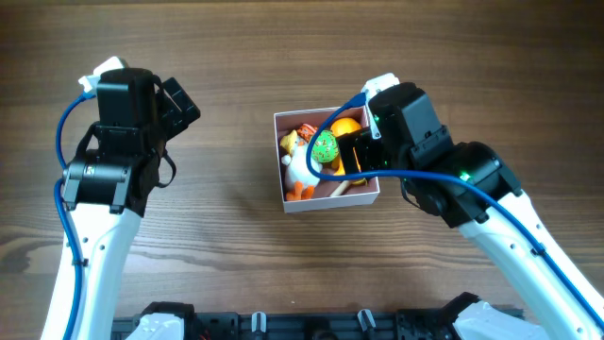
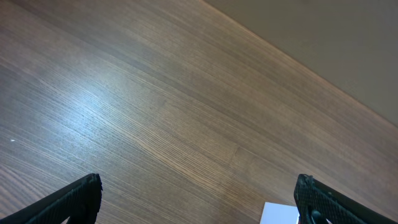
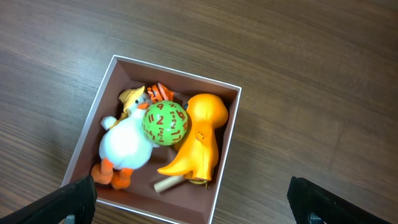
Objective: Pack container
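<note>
Item 1: table (image 1: 236,57). Dark brown wood-grain top, grain running 9 to 3 o'clock in my overhead view. It fills nearly all of my left wrist view (image 2: 155,112), with a sheen at 9 o'clock, and surrounds the box in my right wrist view (image 3: 311,62).

Item 2: container (image 1: 330,201). Square, shallow, thin white walls, pink-brown inside. It sits flat on the wood, just off centre toward 3 o'clock overhead, turned slightly askew. In my right wrist view it sits toward 8 o'clock (image 3: 174,73).
</note>
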Controlling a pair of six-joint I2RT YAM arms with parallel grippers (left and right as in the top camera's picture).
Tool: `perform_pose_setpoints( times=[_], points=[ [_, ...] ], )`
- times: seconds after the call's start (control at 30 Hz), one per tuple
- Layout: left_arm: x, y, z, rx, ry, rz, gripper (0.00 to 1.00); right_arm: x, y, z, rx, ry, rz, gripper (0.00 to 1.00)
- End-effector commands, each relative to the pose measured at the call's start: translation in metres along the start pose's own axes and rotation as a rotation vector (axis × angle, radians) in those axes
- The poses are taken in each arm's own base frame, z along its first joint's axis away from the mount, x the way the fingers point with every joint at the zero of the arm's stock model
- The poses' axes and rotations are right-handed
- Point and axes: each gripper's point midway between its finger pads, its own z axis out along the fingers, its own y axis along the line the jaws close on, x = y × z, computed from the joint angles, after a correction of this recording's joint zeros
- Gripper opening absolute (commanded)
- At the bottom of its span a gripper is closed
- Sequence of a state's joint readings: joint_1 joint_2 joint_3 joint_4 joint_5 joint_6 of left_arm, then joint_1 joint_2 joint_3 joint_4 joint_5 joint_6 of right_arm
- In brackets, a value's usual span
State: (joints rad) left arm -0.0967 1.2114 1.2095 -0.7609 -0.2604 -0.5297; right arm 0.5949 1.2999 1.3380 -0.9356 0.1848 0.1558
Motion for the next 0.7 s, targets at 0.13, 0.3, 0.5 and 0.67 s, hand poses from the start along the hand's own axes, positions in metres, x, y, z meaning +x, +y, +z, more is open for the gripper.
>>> perform_pose_setpoints(
  times=[0.13, 0.3, 0.5, 0.67],
  points=[
    [-0.004, -0.001, -0.005, 0.014, -0.011, -0.018, 1.0, -0.005, -0.005, -0.007, 0.021, -0.029, 0.002, 1.0],
    [-0.004, -0.001, -0.005, 0.014, -0.011, -0.018, 1.0, -0.049, -0.017, -0.087, 0.026, -0.369, -0.104, 1.0],
    [-0.004, -0.001, -0.005, 0.014, -0.011, -0.018, 1.0, -0.045, -0.064, -0.215, 0.076, -0.865, 0.01, 1.0],
    [-0.004, -0.001, -0.005, 0.014, -0.011, -0.018, 1.0, 0.016, -0.096, -0.234, 0.197, -0.977, 0.133, 1.0]
  ],
)
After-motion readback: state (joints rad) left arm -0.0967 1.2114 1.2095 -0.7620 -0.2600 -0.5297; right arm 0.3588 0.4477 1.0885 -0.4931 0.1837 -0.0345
